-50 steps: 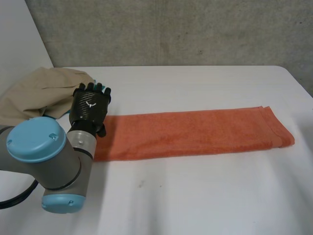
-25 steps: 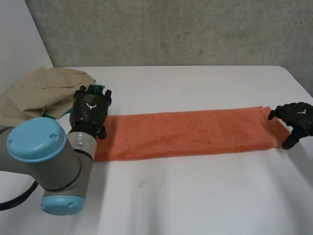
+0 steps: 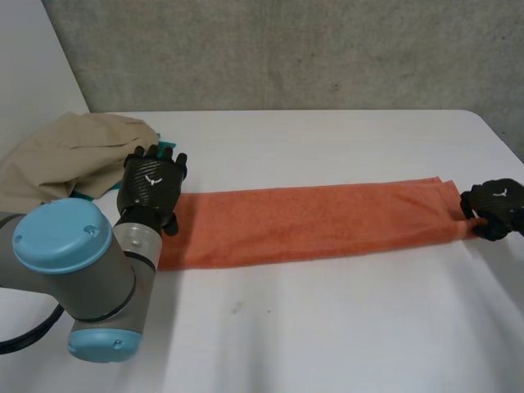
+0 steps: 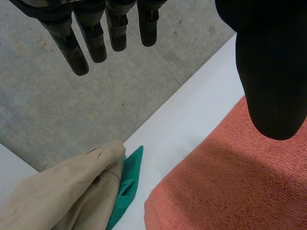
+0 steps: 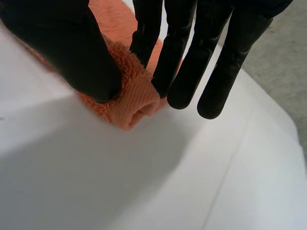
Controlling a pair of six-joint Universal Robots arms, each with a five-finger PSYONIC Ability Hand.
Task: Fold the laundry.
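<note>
Orange terry is what my right hand point(image 3: 494, 210) has hold of: the thumb and the fingers point(image 5: 146, 33) are closed in a pinch on the right end of the towel point(image 3: 327, 221), and the cloth bulges out in a small roll between them, just clear of the white worktop point(image 3: 327, 327). I judge the step in hand to be carrying this end over to the towel's left end, to halve its length. To do it well I should make sure every layer is in the pinch and not the top one alone, or the strip will fall open as it rises. I should lift only enough to clear the cloth beneath, travel straight along the strip, and lay the end down flush with the far edges. My left hand point(image 3: 151, 184) is over the towel's left end with its fingers straight and apart, holding nothing; I cannot tell whether the thumb touches the pile. It would serve best pressed flat there, so the towel does not slide as I pull. The towel itself lies as one long, narrow band across the worktop, already doubled lengthwise by the look of its right end. It is flat, with fairly even long edges and a thick looped nap that should grip itself and stay where it is laid. Beyond the towel's left end a crumpled beige garment point(image 3: 65, 155) lies heaped, with a bit of green cloth point(image 4: 127, 184) showing beside it.
</note>
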